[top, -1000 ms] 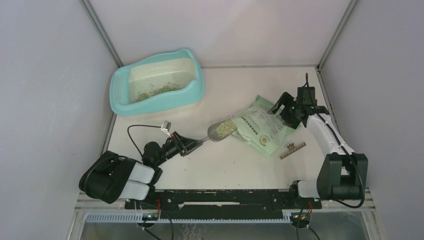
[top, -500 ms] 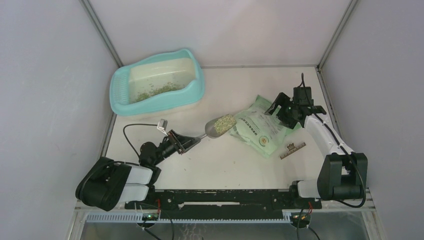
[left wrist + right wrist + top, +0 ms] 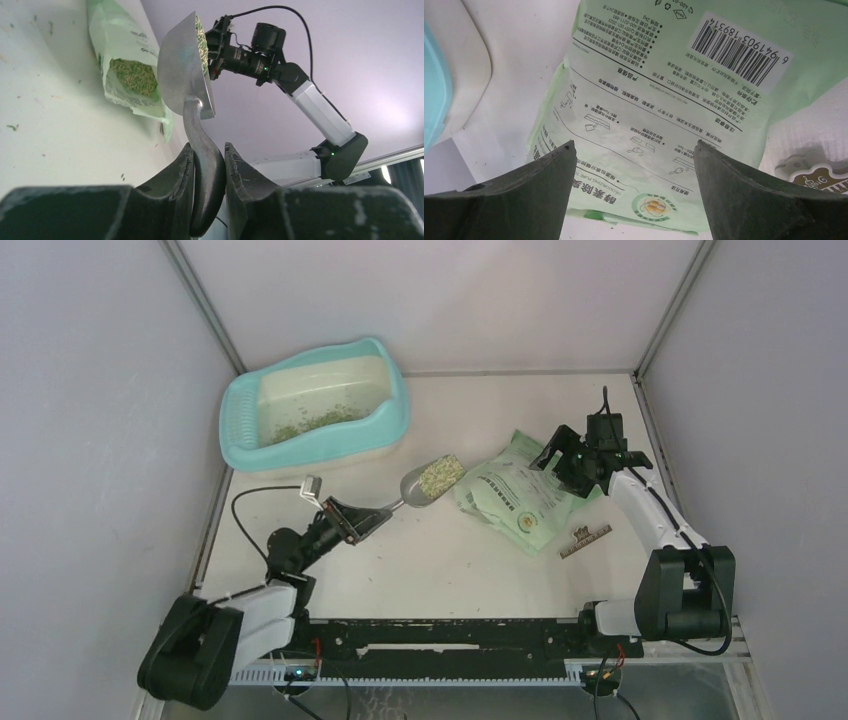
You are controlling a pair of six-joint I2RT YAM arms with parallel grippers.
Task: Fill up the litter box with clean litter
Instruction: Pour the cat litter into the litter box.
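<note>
- The scoop (image 3: 432, 478), heaped with litter (image 3: 438, 471), has risen a little and is still near the mouth of the bag (image 3: 520, 498). The left arm has moved with it.
- The left gripper (image 3: 207, 152) is clenched on the scoop's curved handle.
- The litter box sits at the far left of the table (image 3: 450, 570), not far from the scoop. A thin band of litter lies across its cream floor.
- The right gripper (image 3: 634, 146) is spread wide over the bag's right end. It seems to hover rather than press, though the view does not settle that.
- The bag lies flat with its open mouth toward the scoop, and a clip (image 3: 585, 535) lies just beside it.
</note>
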